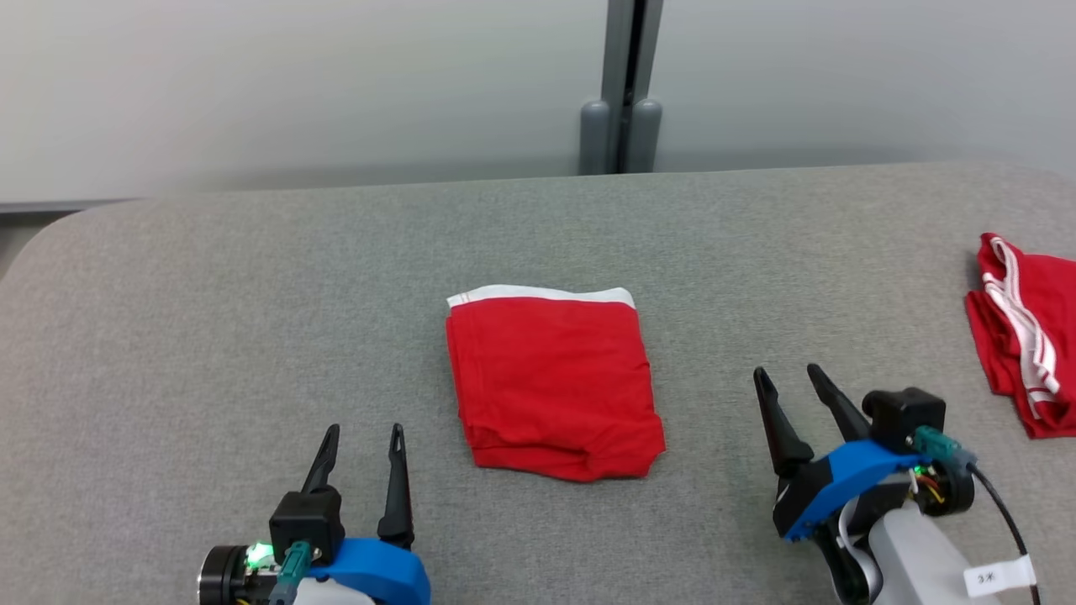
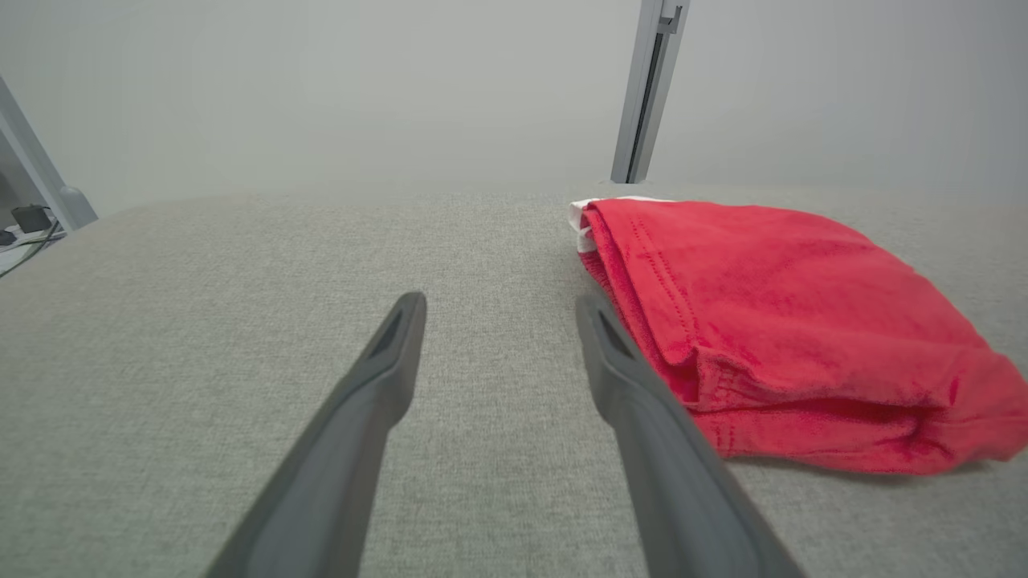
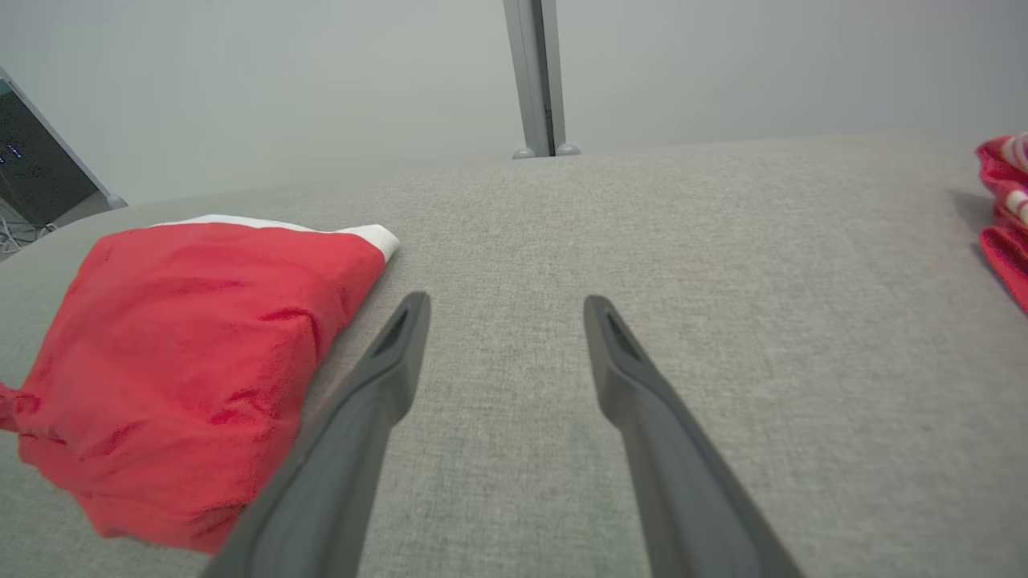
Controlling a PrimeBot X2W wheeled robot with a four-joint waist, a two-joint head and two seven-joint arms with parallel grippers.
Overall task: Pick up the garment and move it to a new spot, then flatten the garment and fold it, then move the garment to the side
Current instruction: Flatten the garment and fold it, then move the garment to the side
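Observation:
A red garment point(image 1: 555, 382) with a white waistband lies folded into a near-square in the middle of the grey table point(image 1: 252, 319). My left gripper point(image 1: 365, 431) stands open at the lower left, a short way left of the garment, with nothing between its fingers. In the left wrist view the garment point(image 2: 787, 321) lies just right of the open gripper point(image 2: 498, 305). My right gripper point(image 1: 788, 374) is open at the lower right, apart from the garment's right edge. From the right wrist, the garment point(image 3: 185, 353) sits left of the empty open gripper point(image 3: 504, 303).
A second red piece of clothing with white stripes point(image 1: 1030, 332) lies folded at the table's right edge, also at the right of the right wrist view point(image 3: 1004, 217). A grey post point(image 1: 622, 92) rises behind the table against a pale wall. The table's far left corner is rounded.

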